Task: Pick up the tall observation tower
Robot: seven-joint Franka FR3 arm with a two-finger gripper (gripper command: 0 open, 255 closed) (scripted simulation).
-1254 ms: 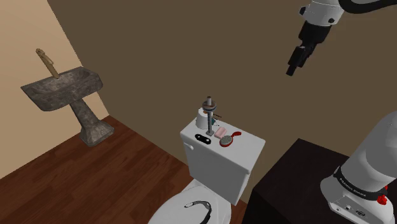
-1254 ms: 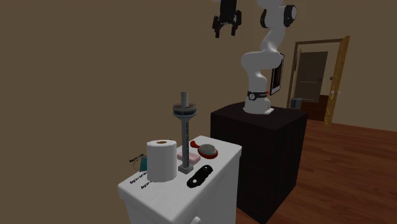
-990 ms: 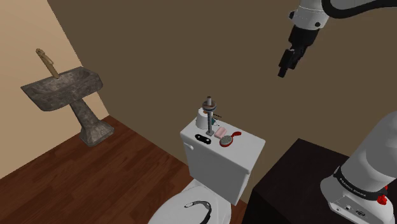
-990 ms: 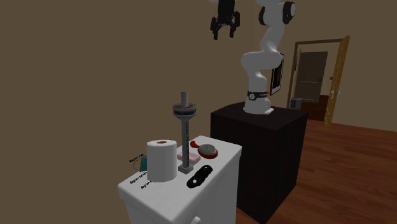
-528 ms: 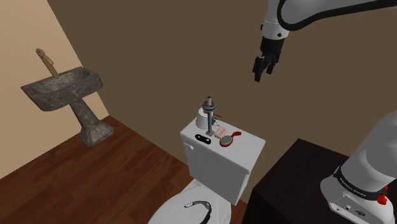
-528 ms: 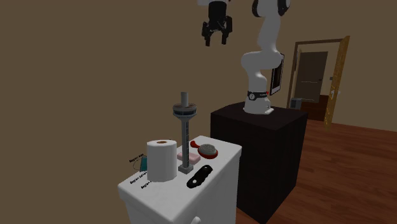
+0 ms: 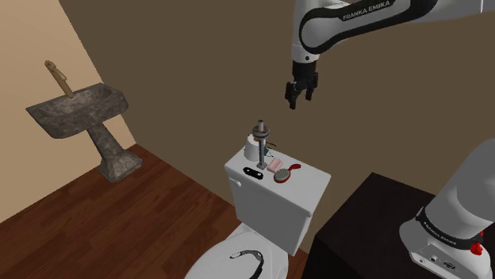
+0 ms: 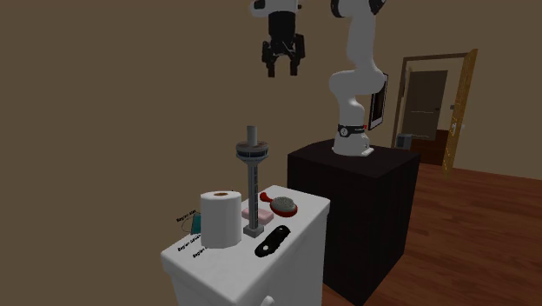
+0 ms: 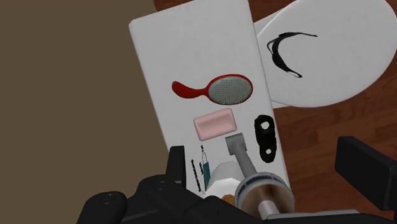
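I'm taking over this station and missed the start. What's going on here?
A white Franka arm is going after the tall grey tower, which stands upright on the white toilet tank lid. Its tool hangs open high above the lid, holding nothing, with open air between it and the tower. Close by the tower's base sit a white paper roll, a pink soap bar, a red brush and a small black item. The tower is not yet grasped.

I see my white arm [image 7: 361, 14] with dark joints, FRANKA EMIKA lettered along one link, a black band [image 7: 444, 227] and red spot [image 7: 476, 249] at the shoulder view's lower right; pincer [image 7: 297, 101] all black.
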